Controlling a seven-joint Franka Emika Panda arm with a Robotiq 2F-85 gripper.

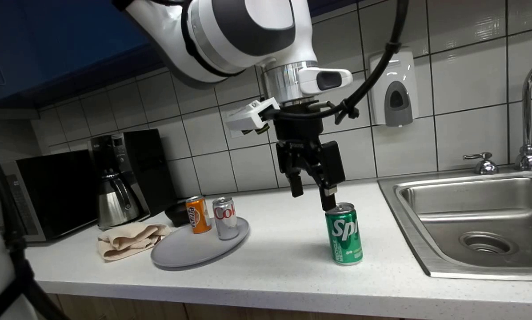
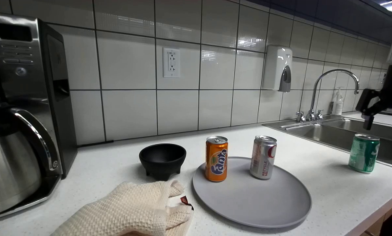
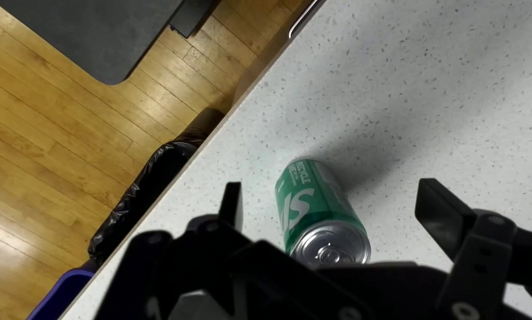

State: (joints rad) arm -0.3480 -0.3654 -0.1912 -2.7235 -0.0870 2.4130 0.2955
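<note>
Glare streaks the tiles [image 2: 217,65]; the wrist-view gripper [image 3: 335,209] seems blurred.

In the wrist view, blurred near parts of the gripper [image 3: 329,200] cover a sliver of the green can [image 3: 314,195] at its top end. In an exterior view, left of the green can, an orange can [image 1: 199,216] hides part of a black bowl [image 1: 176,215]; right of the green can, the sink [image 1: 412,231] is cut off. In an exterior view, far left of the green can, a towel [image 2: 123,209] leaves the bottom edge and a coffee maker [image 2: 25,75] the left edge.
</note>
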